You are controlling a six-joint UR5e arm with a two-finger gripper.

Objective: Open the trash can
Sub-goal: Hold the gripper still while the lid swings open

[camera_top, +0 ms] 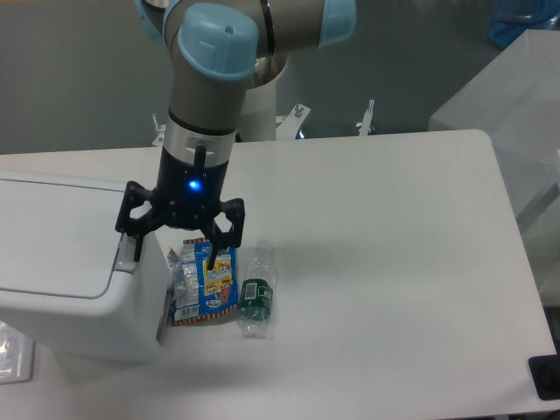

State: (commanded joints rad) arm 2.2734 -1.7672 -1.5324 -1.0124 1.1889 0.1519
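Observation:
The trash can (61, 271) is a big white boxy bin at the left of the table, its flat lid down. A grey push-bar (127, 249) runs along the lid's right edge. My gripper (173, 249) hangs open at the bin's right side, fingers pointing down. Its left finger (137, 248) sits right at the push-bar; whether it touches I cannot tell. Its right finger (213, 251) hangs over a snack packet.
A blue and yellow snack packet (203, 284) lies beside the bin. A small clear bottle with a green label (256, 296) lies just right of it. A translucent box (516, 114) stands off the table's right edge.

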